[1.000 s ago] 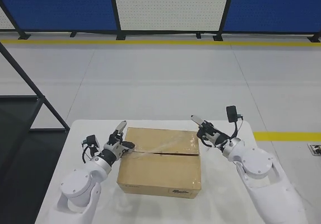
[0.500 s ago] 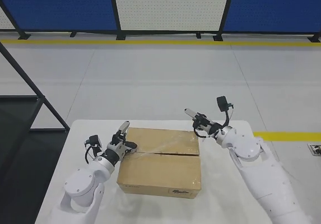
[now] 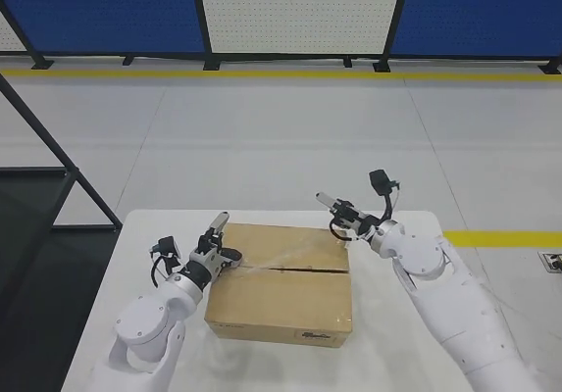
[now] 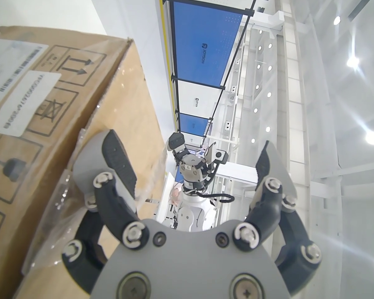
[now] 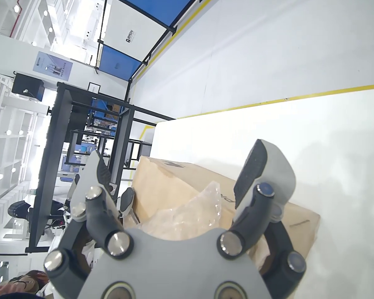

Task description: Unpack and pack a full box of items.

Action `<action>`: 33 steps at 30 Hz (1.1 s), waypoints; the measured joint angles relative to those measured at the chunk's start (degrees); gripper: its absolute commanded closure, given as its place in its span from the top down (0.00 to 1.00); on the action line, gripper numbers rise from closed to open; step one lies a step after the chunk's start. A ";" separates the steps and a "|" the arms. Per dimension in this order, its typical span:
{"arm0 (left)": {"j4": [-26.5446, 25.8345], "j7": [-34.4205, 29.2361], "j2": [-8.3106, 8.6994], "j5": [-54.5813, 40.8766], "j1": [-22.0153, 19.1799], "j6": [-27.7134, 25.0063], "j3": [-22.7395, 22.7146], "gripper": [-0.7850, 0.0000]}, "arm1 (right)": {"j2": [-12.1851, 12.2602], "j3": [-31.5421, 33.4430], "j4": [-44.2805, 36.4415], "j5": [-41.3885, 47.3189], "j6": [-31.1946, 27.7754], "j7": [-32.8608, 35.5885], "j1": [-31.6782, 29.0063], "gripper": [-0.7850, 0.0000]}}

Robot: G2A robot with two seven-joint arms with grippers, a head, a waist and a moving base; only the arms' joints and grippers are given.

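I log one taped cardboard box (image 3: pixel 281 279) mid-table (image 3: pixel 388 343), left gripper (image 3: pixel 225 240) spread wide at its left edge, right gripper (image 3: pixel 332 216) spread wide at its far right corner.

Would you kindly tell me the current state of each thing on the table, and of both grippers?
Brown cardboard box: flaps shut, sitting flat on the white table.
Clear packing tape: stuck along the top seam, crumpled and lifting at the box's ends.
Left gripper: jaws open, empty, at one end of the box.
Right gripper: jaws open, empty, above the opposite end.
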 measured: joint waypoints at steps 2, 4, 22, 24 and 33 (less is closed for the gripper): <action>0.08 0.01 -0.02 0.06 -0.12 0.08 0.12 1.00 | 0.01 0.49 0.28 1.63 -0.92 1.98 -0.07 1.00; 0.11 0.02 -0.02 0.19 -0.17 0.11 0.17 1.00 | 0.02 0.73 0.96 2.55 -1.45 3.72 0.23 1.00; 0.52 -0.30 -0.09 0.23 -0.51 -0.11 0.53 1.00 | 0.34 3.89 1.99 10.60 -9.09 13.61 -0.13 1.00; 0.61 -0.30 -0.10 0.22 -0.58 -0.13 0.56 1.00 | 0.62 4.56 1.06 11.57 -10.05 15.72 -0.85 1.00; 0.86 -0.46 -0.13 0.57 -0.88 -0.12 0.82 1.00 | 2.27 8.32 -5.91 12.89 -12.05 20.29 -5.84 1.00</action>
